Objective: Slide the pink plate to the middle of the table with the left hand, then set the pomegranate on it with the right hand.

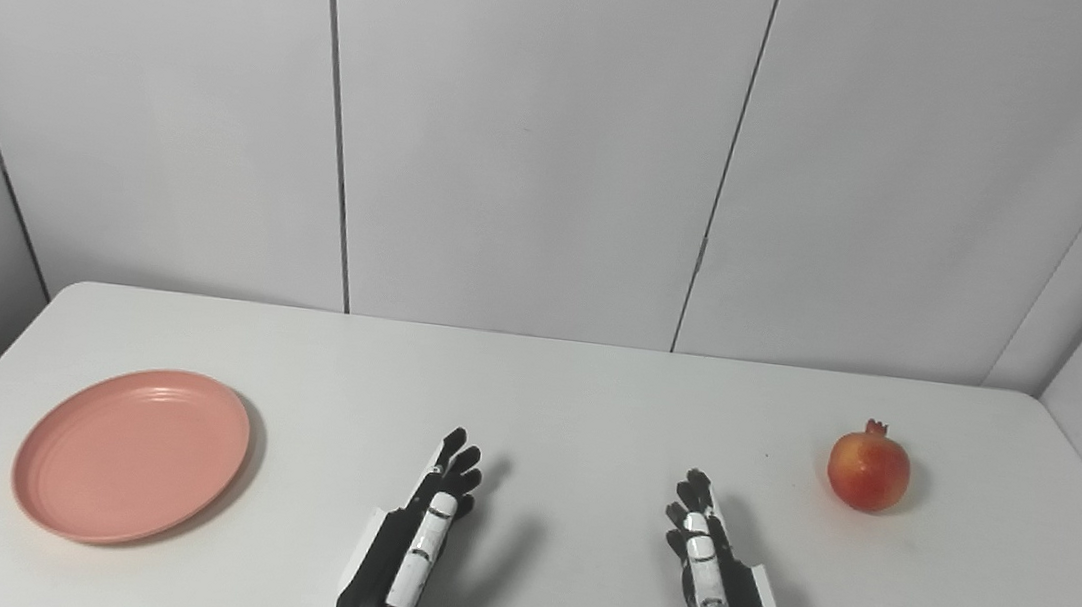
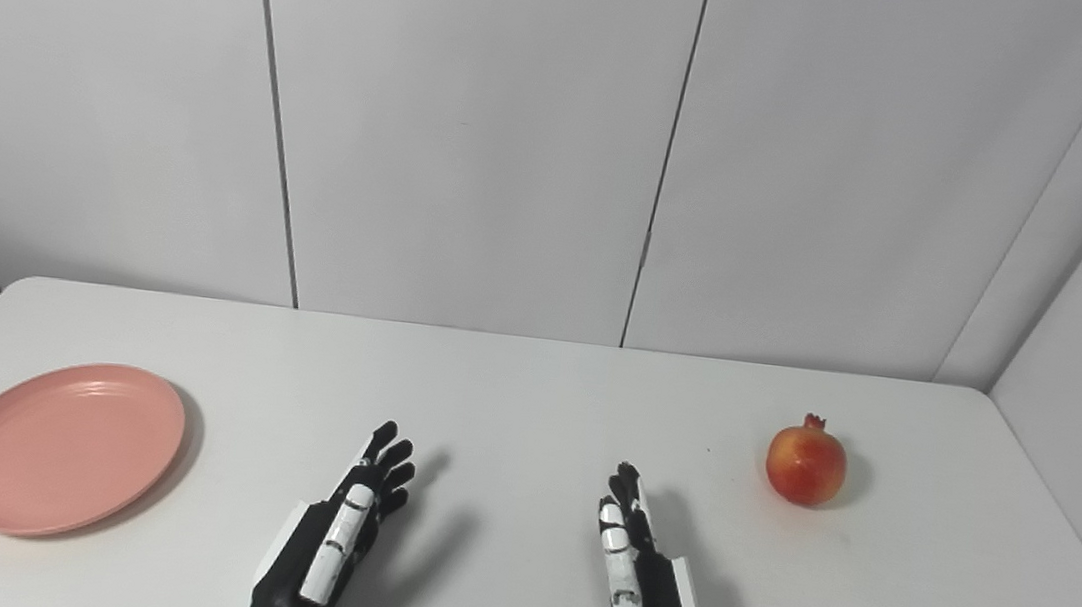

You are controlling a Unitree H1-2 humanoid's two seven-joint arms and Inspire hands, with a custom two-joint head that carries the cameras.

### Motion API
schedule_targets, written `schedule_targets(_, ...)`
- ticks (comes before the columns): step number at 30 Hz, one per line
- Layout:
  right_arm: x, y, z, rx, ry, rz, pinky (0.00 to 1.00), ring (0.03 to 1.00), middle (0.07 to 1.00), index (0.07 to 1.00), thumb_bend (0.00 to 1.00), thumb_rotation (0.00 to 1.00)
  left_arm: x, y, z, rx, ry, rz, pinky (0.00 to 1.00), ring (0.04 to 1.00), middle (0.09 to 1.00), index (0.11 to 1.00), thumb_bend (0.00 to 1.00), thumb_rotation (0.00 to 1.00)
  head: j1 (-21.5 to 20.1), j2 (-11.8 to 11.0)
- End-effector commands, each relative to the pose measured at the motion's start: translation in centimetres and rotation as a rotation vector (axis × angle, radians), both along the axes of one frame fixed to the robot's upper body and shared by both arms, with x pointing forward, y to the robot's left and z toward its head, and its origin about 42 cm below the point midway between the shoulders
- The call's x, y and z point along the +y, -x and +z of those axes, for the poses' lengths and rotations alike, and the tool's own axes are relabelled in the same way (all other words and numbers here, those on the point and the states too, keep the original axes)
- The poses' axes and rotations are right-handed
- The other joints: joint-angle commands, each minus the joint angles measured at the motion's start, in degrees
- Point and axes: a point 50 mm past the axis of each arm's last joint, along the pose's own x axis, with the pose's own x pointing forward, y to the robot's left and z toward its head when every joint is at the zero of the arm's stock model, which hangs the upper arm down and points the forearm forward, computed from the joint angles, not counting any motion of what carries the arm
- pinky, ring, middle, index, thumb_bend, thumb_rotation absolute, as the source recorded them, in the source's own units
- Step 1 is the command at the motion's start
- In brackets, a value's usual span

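While both arms come in from the bottom edge of the frame, neither hand holds anything. The left hand sits low and a little left of centre, its fingers stretched forward and slightly spread, palm turned inward toward the other hand. The right hand mirrors it low and a little right of centre, fingers likewise extended and loosely apart, empty. Both cast soft shadows on the white surface just to their right; whether they rest on it or hover above it cannot be told.

The pink plate lies flat at the lower left of the frame, near the left edge of the surface and well apart from the left hand. It is bare, with faint concentric rings showing inside its rim.

The pomegranate stands at the right of the frame, its small crown pointing up, red with a yellowish patch, well apart from the right hand and far from the plate.

Pale wall panels with dark vertical seams fill the upper half of the frame
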Motion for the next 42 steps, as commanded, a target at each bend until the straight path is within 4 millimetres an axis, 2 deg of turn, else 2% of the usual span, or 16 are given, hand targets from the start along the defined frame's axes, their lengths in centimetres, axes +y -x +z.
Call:
schedule_targets(1,0.33,-0.32,1.09,-0.052,-0.009,0.008,0.98,0.967,0.983,0.992,0.29,1.00,-0.54,-0.24,-0.40,0.026,-0.019,-0.029,0.95,0.955,0.969,0.976,0.39,1.00,0.1,0.1)
schedule_targets(10,0.29,-0.32,1.17,-0.059,-0.006,0.002,0.97,0.963,0.980,0.988,0.28,1.00,-0.61,-0.11,-0.37,0.028,-0.013,-0.032,0.96,0.958,0.971,0.979,0.39,1.00,0.2,0.8)
schedule_targets(17,0.28,-0.39,1.44,-0.064,-0.002,0.002,0.97,0.965,0.982,0.992,0.28,1.00,-0.63,-0.18,-0.15,0.030,-0.017,-0.030,0.96,0.956,0.970,0.976,0.40,1.00,0.4,2.2)
schedule_targets(42,0.25,-0.49,1.61,-0.066,0.002,0.000,0.97,0.966,0.982,0.992,0.27,1.00,-0.71,-0.34,0.10,0.033,-0.013,-0.028,0.96,0.956,0.966,0.973,0.38,1.00,0.4,2.1)
